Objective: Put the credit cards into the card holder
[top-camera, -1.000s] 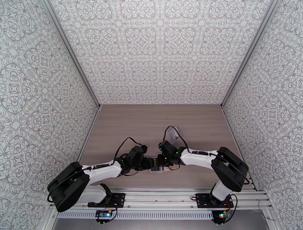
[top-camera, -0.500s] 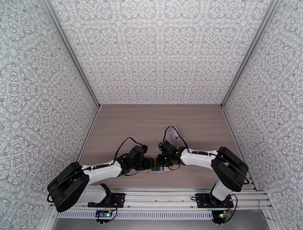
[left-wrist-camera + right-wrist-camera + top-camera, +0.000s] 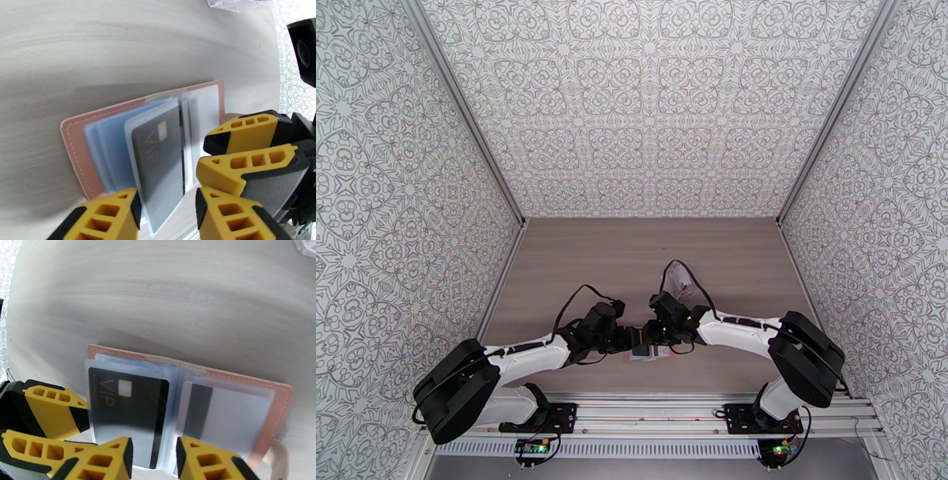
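The card holder (image 3: 644, 357) lies open and flat on the wooden table (image 3: 592, 260), near the front edge just beyond the metal rail (image 3: 656, 406) that carries the arm bases. It sits hemmed in between the two arms, which meet over it from either side. The widest room lies beyond it, toward the patterned back wall (image 3: 648, 103). A crinkly clear pouch (image 3: 679, 278) rests on that stretch just behind the right wrist, apart from the holder.

In the wrist views the holder's stitched pink border frames a fan of blue-grey sleeves. A black card (image 3: 130, 405) marked VIP sits inside a raised sleeve on one side. A pale card with a dark stripe (image 3: 229, 413) fills a pocket on the other side.

The left gripper (image 3: 166, 201) has its jaws apart, straddling the lower end of the sleeve with the black card. A gap shows beside one finger, so the sleeve is not clamped. The right gripper (image 3: 154, 449) also stands parted. The bottom edge of the same sleeve lies in its gap and nothing is pinched. The tips of the two grippers are close together over the holder's near side.
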Action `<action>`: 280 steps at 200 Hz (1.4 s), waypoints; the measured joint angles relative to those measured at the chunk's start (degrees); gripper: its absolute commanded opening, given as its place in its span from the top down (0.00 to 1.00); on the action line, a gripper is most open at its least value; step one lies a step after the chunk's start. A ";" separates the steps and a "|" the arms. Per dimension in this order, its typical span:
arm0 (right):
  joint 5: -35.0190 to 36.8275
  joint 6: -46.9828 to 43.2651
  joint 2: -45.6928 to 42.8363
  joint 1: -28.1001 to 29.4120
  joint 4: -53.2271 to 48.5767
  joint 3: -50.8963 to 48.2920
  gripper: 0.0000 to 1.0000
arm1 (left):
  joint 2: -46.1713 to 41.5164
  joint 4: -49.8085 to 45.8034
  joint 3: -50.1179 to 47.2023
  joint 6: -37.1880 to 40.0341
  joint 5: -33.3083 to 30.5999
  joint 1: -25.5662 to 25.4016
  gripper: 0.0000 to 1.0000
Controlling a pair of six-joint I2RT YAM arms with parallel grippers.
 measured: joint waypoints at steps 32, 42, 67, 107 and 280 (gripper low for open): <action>0.81 -0.04 -2.19 -0.55 -1.18 -0.70 0.60 | 0.17 0.04 1.11 -0.02 0.00 -0.79 0.55; 1.03 -0.07 -2.71 -0.85 -1.55 -0.85 0.59 | 0.52 0.15 1.57 -0.04 0.00 -0.98 0.55; 1.44 -0.09 -4.09 -1.68 -2.40 -1.62 0.58 | 1.86 0.87 2.69 -0.26 -0.02 -1.68 0.55; 2.27 -0.76 -6.27 -3.13 -3.76 -2.54 0.57 | 3.43 1.07 4.94 -0.46 -0.04 -2.89 0.55; 6.56 -3.76 -14.34 -7.30 -8.00 -6.29 0.53 | 6.71 2.80 10.49 -0.98 0.24 -5.62 0.55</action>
